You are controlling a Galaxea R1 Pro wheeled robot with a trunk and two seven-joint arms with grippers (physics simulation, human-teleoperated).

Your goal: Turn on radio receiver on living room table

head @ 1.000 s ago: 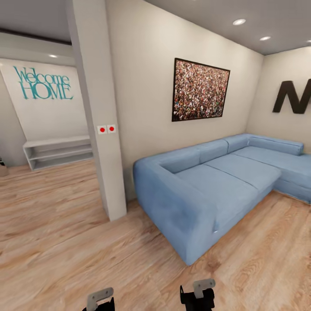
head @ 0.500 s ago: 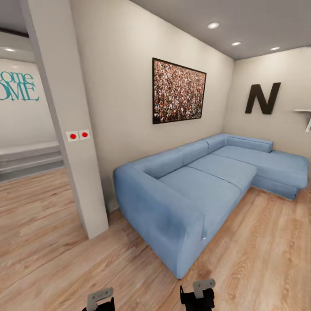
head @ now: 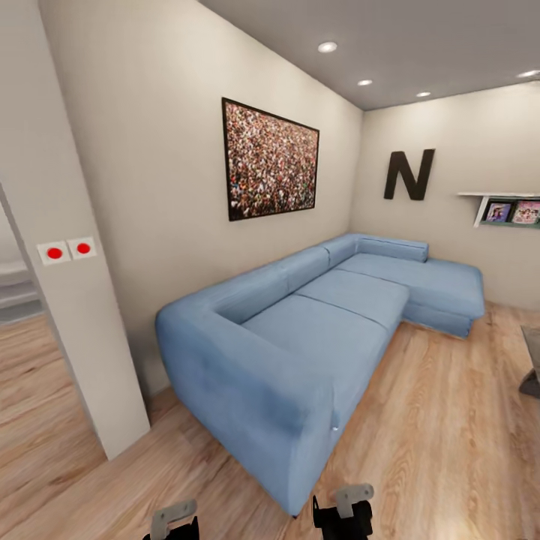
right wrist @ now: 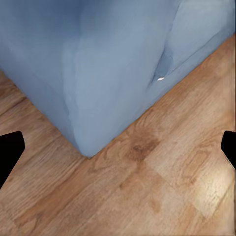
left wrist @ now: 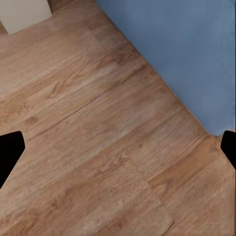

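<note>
The radio receiver is out of view. I am in the living room, facing a blue sectional sofa [head: 315,330] with a big black "N" [head: 409,174] on the far wall. A corner of a low grey surface [head: 534,341] pokes in at the right edge of the head view; I cannot tell whether it is the table. My left gripper [left wrist: 118,150] is open over bare wood floor [left wrist: 88,147] beside the sofa's base. My right gripper [right wrist: 118,150] is open too, over the sofa's front corner [right wrist: 98,73]. Both wrists show low in the head view, left [head: 174,521] and right [head: 343,514].
A white pillar [head: 60,285] with two red buttons [head: 67,250] stands close on the left. A framed picture [head: 270,159] hangs above the sofa. A wall shelf [head: 502,206] holds small photos at the right. Light plank floor [head: 442,435] stretches to the right of the sofa.
The camera has swung to the right: pillar and sofa slid left in the picture, the "Welcome HOME" wall left the view, the wall shelf came in. Both arms keep their pose.
</note>
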